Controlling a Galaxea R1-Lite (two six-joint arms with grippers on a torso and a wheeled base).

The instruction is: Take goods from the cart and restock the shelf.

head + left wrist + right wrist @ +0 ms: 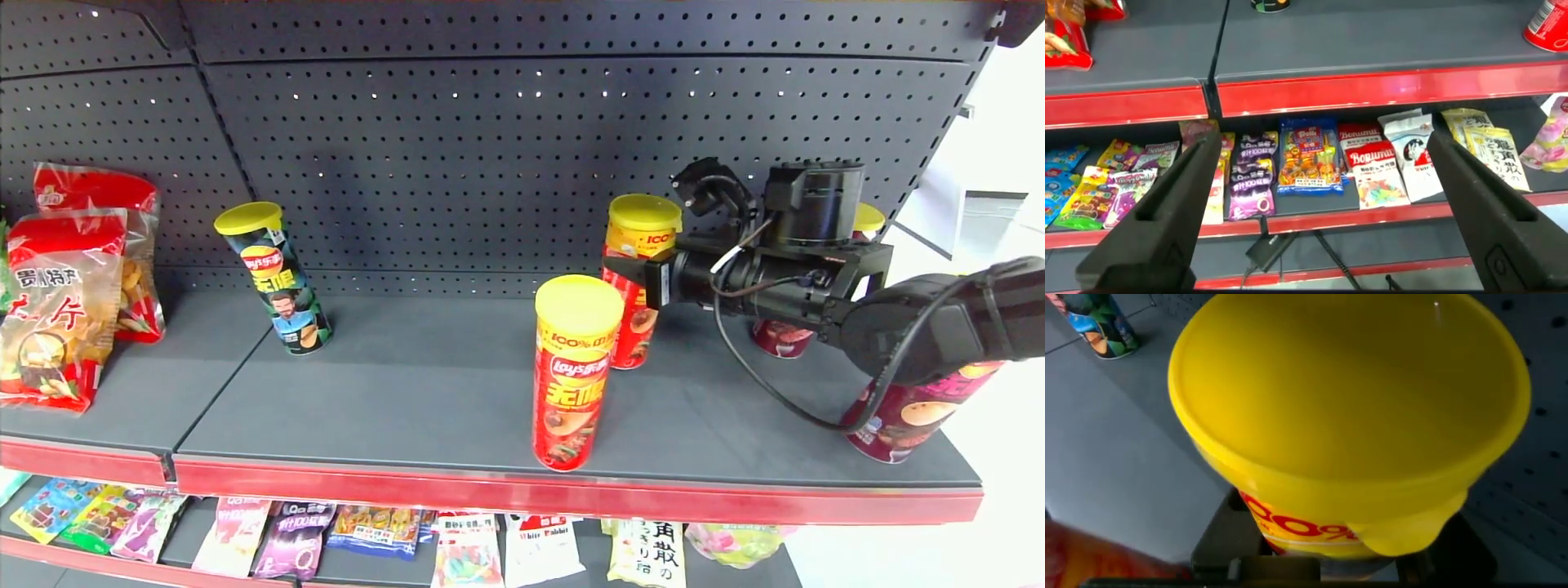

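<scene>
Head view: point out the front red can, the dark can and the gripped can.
front red can (pixel 571 384), head view, middle of its label.
dark can (pixel 279 286), head view, middle of its label.
gripped can (pixel 644 214), head view, yellow lid.

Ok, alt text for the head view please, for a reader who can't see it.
The right gripper holds a yellow-lidded red chip can toward the back of the shelf. A second red can stands nearer the front edge, a dark can farther left, and snack bags at far left.
</scene>
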